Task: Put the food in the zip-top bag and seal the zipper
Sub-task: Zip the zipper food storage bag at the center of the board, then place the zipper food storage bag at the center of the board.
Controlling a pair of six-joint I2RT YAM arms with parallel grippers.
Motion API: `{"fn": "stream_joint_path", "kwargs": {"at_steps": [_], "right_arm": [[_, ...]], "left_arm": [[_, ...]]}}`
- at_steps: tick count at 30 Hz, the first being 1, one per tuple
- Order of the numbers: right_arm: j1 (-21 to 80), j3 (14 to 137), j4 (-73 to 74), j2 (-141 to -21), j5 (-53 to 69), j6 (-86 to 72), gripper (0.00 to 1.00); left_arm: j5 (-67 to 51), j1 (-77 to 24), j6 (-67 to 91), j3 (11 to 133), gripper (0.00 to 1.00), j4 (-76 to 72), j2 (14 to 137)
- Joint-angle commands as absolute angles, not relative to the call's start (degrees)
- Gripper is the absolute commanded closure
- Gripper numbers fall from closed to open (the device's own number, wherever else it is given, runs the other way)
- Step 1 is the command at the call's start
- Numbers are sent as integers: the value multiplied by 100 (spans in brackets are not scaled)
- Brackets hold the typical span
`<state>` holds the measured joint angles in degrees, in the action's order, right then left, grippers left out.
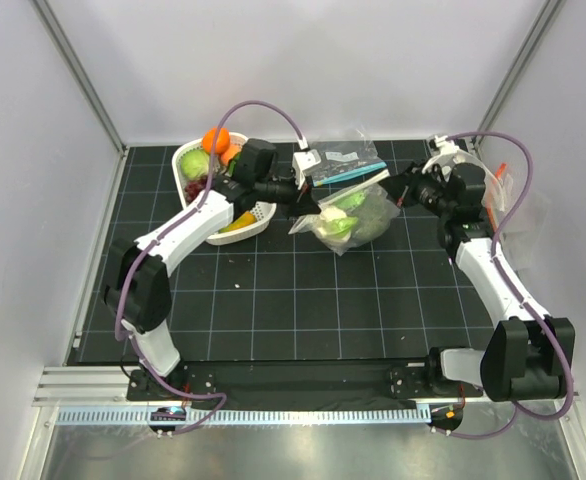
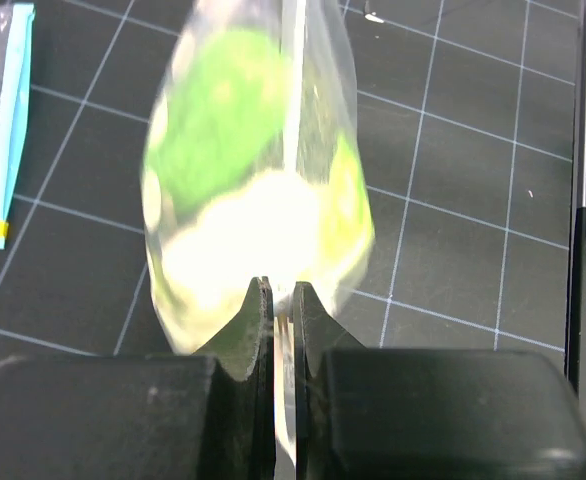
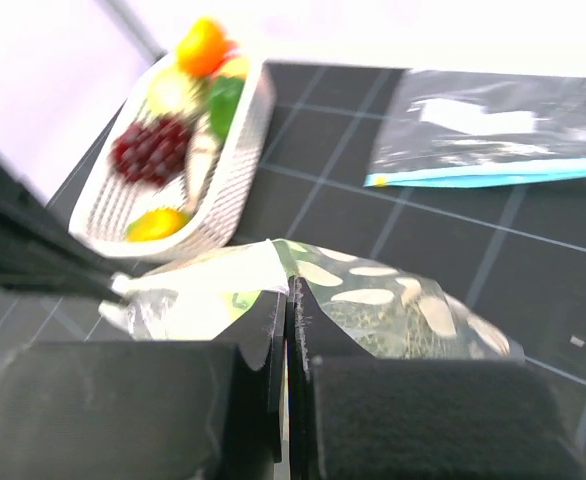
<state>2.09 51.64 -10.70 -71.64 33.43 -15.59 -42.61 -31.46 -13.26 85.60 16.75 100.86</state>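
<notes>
From above, the clear floppy zip-top bag printed with white ovals [image 1: 373,215] is held over the middle of the black gridded desk [image 1: 273,300] with the green, white and yellow toy food [image 1: 333,222] inside. The left end effector [image 1: 301,197] and right end effector [image 1: 393,187] pinch opposite ends of its rim, probably to stretch it straight for sealing. The left wrist view adds jaws closed tight on the thin zipper strip [image 2: 293,120], though I cannot tell whether it is sealed. The right wrist view shows its jaws likewise clamped on the rim, with the white woven basket [image 3: 228,190] of other toys and a smaller teal-edged clear bag [image 3: 493,130] beyond.
</notes>
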Motion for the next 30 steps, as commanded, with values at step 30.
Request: {"fn": "stream_joint_path", "kwargs": {"at_steps": [30], "right_arm": [[579,6670,-440,-8235,2347,-2022,99]], "left_arm": [[-1120,-3050,1695,6979,100,2329,8149]]}}
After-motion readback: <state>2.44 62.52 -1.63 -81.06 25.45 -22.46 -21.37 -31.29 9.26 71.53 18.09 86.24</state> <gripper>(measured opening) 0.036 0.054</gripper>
